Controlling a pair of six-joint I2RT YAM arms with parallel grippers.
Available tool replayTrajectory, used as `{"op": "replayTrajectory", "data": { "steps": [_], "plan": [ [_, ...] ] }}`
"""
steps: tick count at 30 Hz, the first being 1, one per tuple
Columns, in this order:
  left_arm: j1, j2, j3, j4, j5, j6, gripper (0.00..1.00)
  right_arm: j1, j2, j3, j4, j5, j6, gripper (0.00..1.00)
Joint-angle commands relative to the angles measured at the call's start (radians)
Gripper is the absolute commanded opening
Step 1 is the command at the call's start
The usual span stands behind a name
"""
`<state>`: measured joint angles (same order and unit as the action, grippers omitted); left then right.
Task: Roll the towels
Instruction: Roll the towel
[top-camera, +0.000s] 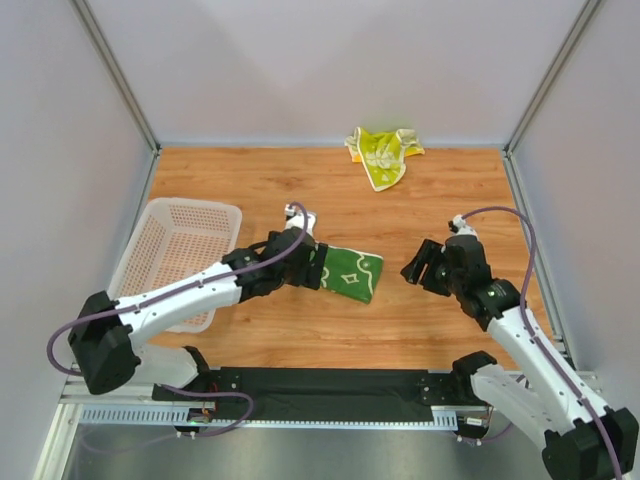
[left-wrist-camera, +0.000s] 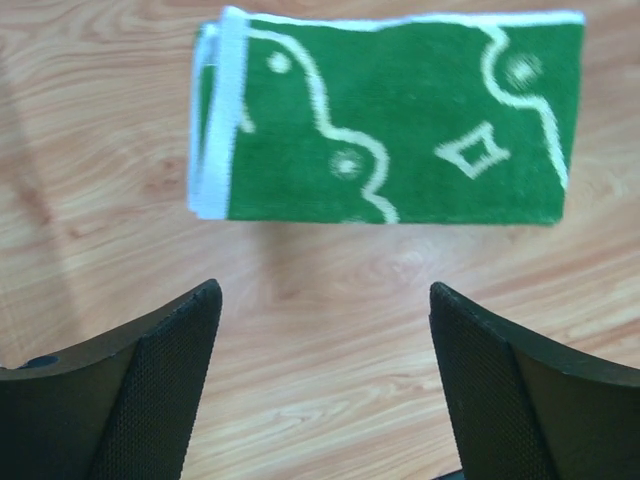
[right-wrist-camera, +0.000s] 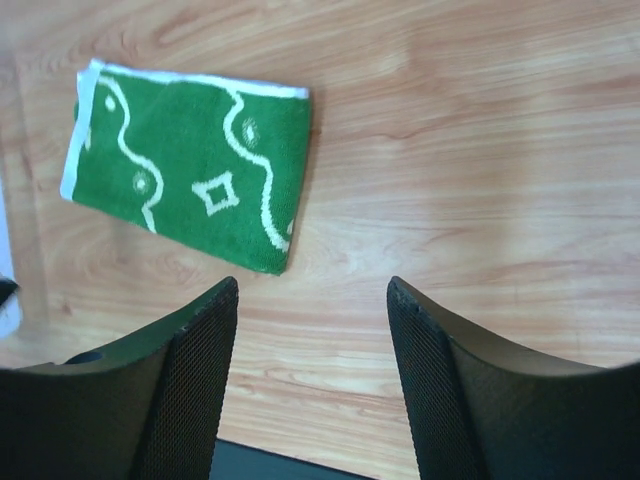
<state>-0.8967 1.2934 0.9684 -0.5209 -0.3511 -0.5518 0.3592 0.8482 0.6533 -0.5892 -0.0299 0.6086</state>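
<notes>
At centre, green towel (top-camera: 352, 272) is folded, not yet rolled; left pincer (left-wrist-camera: 325, 292), right pincer (right-wrist-camera: 311, 287) gape empty.
Next we roll the green towel.

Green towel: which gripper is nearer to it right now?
Left. The left gripper hovers close by the green towel's left end, jaws open, not touching. The right gripper is off the towel's right end, also open, with a wider gap between.

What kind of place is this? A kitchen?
Probably a robot test booth: left arm and right arm bolted at the edge of a wooden table, plain white walls in a metal frame, and just a basket, a green towel and a yellow towel.
</notes>
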Motion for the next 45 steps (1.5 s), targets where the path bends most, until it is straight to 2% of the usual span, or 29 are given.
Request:
{"op": "replayTrajectory", "data": {
  "steps": [1, 3, 8, 13, 23, 32, 38, 44, 45],
  "plan": [
    [-0.108, 0.079, 0.068, 0.108, -0.038, 0.059, 0.89, 0.004, -0.081, -0.020, -0.041, 0.136, 0.091, 0.63],
    [-0.187, 0.191, 0.146, 0.043, -0.134, 0.037, 0.88, 0.006, -0.142, -0.033, -0.058, 0.166, 0.112, 0.60],
    [-0.313, 0.471, 0.324, -0.040, -0.208, -0.019, 0.84, 0.004, -0.283, -0.040, -0.147, 0.274, 0.128, 0.60],
    [-0.338, 0.688, 0.516, -0.087, -0.197, -0.076, 0.80, 0.004, -0.348, -0.041, -0.175, 0.328, 0.111, 0.60],
    [-0.337, 0.787, 0.566, -0.033, -0.123, -0.082, 0.73, 0.006, -0.348, -0.023, -0.195, 0.277, 0.115, 0.60],
    [-0.338, 0.813, 0.576, -0.013, -0.129, -0.083, 0.67, 0.003, -0.359, -0.029, -0.190, 0.275, 0.117, 0.61],
    [-0.340, 0.845, 0.547, 0.021, -0.124, -0.105, 0.56, 0.004, -0.311, -0.024, -0.162, 0.252, 0.112, 0.61],
    [-0.337, 0.808, 0.434, 0.102, -0.130, -0.096, 0.31, 0.003, -0.219, -0.015, -0.072, 0.177, 0.126, 0.63],
    [-0.335, 0.802, 0.422, 0.114, -0.129, -0.096, 0.30, 0.001, -0.200, -0.015, -0.049, 0.151, 0.128, 0.63]
  ]
}}
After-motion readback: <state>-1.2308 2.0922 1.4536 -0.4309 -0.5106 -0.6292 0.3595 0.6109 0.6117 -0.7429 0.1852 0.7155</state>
